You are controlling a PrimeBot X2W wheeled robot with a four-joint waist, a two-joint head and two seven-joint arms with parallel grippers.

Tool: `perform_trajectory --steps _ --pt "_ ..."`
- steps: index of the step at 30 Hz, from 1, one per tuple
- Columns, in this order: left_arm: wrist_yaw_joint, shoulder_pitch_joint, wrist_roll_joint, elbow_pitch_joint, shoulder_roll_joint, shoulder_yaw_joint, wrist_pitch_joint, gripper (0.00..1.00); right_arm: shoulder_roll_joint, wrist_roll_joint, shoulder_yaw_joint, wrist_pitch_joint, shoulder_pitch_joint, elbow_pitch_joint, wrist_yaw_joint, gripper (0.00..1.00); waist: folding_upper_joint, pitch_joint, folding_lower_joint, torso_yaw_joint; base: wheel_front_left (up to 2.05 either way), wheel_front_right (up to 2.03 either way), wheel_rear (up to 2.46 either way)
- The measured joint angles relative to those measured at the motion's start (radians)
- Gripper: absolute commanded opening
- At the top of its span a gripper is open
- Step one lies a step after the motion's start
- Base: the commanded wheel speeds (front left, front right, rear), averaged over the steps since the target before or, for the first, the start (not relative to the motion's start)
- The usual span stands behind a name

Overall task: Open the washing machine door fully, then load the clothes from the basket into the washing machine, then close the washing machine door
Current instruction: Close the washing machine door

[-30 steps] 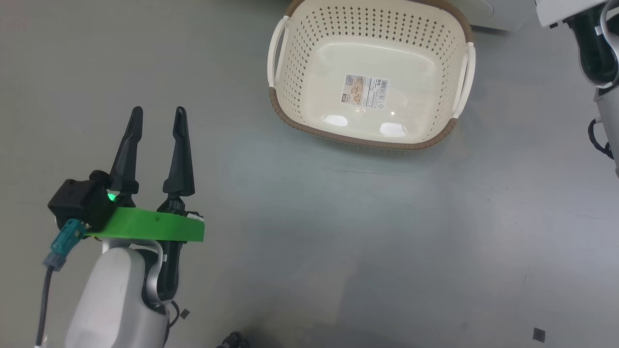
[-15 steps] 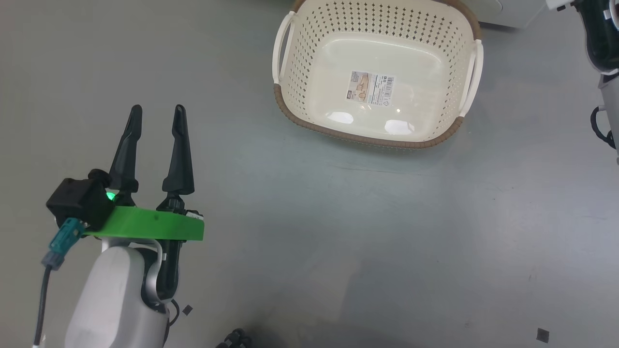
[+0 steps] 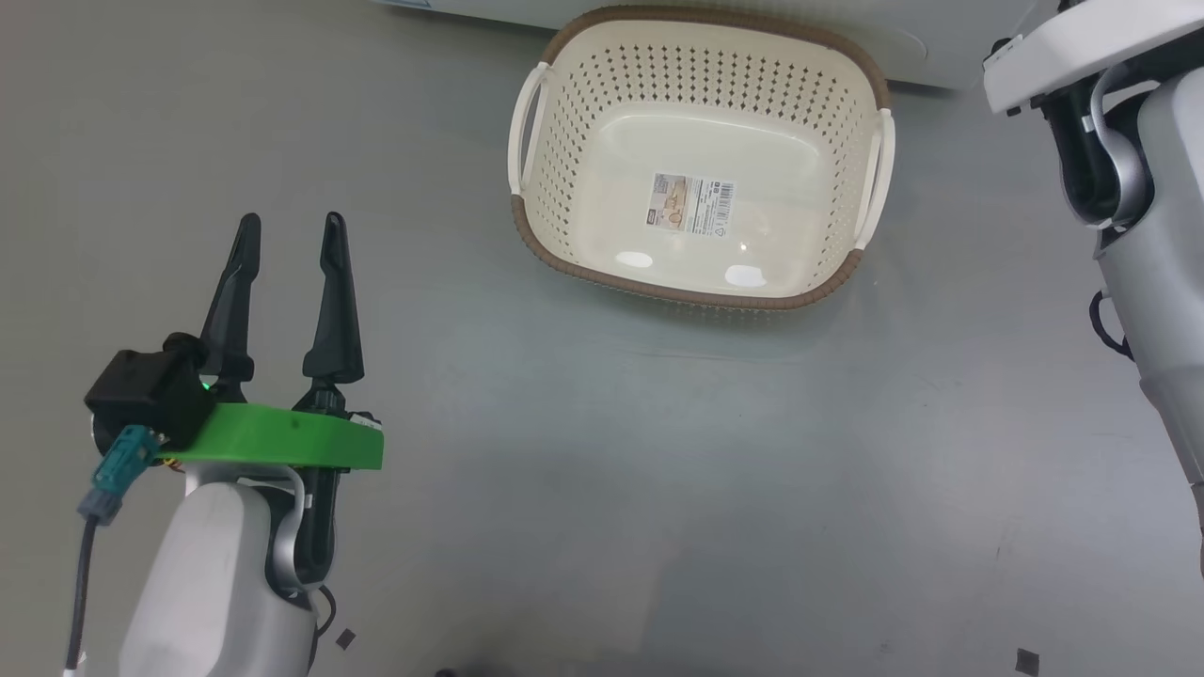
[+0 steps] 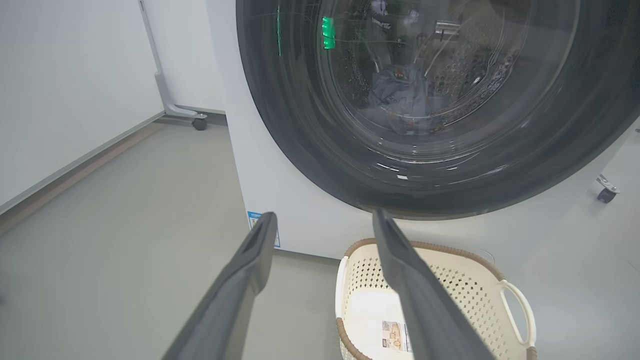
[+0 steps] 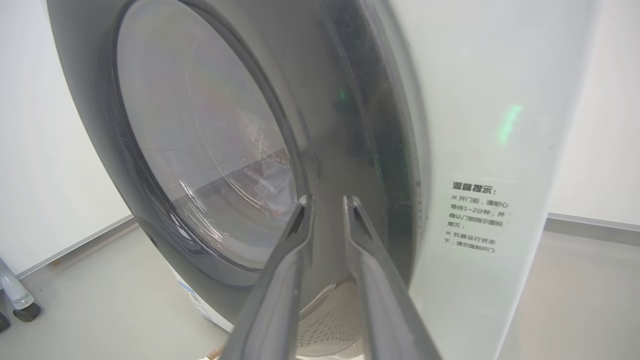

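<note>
1. The washing machine door sits against the front of the washing machine. In the left wrist view its glossy black ring takes up the upper part from 11 to 2 o'clock.
2. The clothes lie inside the drum. They show through the door's glass as a light-blue heap with small orange-brown marks, at about 12 o'clock in that view.
3. The basket stands on the grey floor just in front of the machine's base, at 12 o'clock in the head view. No garment is in it, and the barcode sticker on its bottom is uncovered.
4. The right claw points at the door's right-hand rim, close beside the machine's white edge. Its fingers are parted by a narrow gap with nothing between them. The wide-angle view does not show whether the tips touch the door.
5. A sticker with printed text is on the white panel at 3 o'clock of that claw.
6. The pale right forearm shows at 2 o'clock in the head view.
7. The left claw hangs over bare floor at 8 o'clock in the head view, well apart from the basket. Its fingers are spread wide and it holds nothing.
8. A caster wheel rests on the floor at 10 o'clock in the left wrist view.
</note>
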Motion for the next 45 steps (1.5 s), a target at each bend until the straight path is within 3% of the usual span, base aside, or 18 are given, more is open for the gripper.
perform_trajectory --steps 2,4,6,8,45 --pt "0.0 0.0 0.01 0.004 0.0 0.008 0.0 1.0 0.001 0.0 0.003 0.0 0.02 -0.006 0.0 0.55 0.0 -0.011 0.0001 -0.008 0.0 0.0 0.0" --pt "0.0 0.001 0.017 0.01 0.0 0.015 0.0 1.0 0.001 0.0 0.003 0.0 0.04 -0.016 0.0 0.81 0.0 -0.023 0.0 -0.016 0.0 0.0 0.0" --pt "0.0 0.002 0.027 0.016 0.0 0.023 0.0 1.0 0.001 0.0 0.003 0.0 0.065 -0.023 0.0 0.95 0.0 -0.035 0.0 -0.025 0.0 0.0 0.0" --pt "0.0 0.005 0.044 0.024 0.0 0.029 0.0 1.0 0.001 0.0 0.003 0.0 0.095 -0.026 0.0 1.0 0.0 -0.049 0.0001 -0.035 0.0 0.0 0.0" --pt "0.0 0.182 0.101 0.137 0.059 0.13 0.0 1.0 0.027 -0.003 -0.14 0.0 0.62 -0.108 0.0 1.0 0.0 -0.332 0.0 -0.281 0.0 0.0 0.0"
